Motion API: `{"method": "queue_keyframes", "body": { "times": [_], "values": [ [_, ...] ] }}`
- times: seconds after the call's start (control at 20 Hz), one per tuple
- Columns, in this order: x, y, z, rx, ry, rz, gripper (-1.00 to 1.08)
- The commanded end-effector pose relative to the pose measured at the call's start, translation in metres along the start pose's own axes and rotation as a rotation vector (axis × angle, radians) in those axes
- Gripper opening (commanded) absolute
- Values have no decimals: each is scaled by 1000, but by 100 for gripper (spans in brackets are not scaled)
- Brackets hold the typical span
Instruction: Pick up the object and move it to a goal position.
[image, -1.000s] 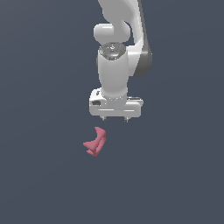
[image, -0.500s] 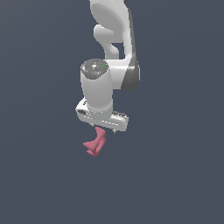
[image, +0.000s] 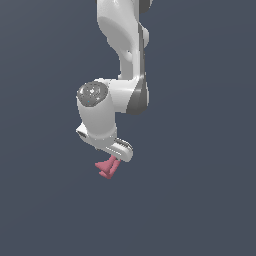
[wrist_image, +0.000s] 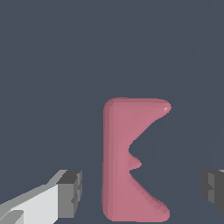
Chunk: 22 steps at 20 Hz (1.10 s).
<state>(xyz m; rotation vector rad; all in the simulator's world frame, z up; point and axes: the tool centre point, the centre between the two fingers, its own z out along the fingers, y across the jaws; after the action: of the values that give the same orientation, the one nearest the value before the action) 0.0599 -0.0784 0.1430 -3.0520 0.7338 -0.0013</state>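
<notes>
Between the wide-open, empty claw (wrist_image: 142, 188) fingers, the object (wrist_image: 129, 159) lies crosswise, lobes toward one finger

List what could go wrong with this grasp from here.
1. In the wrist view the pink object sits off-centre between the open fingers, nearer one than the other. Closing may push it sideways before both pads touch.
2. Its pointed lobes face one finger, so that pad may catch only tips and the piece could twist or slip.
3. In the exterior view the gripper hides much of the object, so its height over the piece is hard to judge.
</notes>
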Motion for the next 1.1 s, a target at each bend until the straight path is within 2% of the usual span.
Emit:
{"method": "queue_keyframes", "body": {
  "times": [0.0,0.3,0.75,1.0,1.05],
  "values": [
    [3,2,2,-3,0,14,100],
    [2,2,8,-2,0,10,100],
    [2,3,50,-3,0,15,100],
    [3,2,52,-3,0,15,100],
    [3,2,52,-3,0,15,-100]
  ]
}}
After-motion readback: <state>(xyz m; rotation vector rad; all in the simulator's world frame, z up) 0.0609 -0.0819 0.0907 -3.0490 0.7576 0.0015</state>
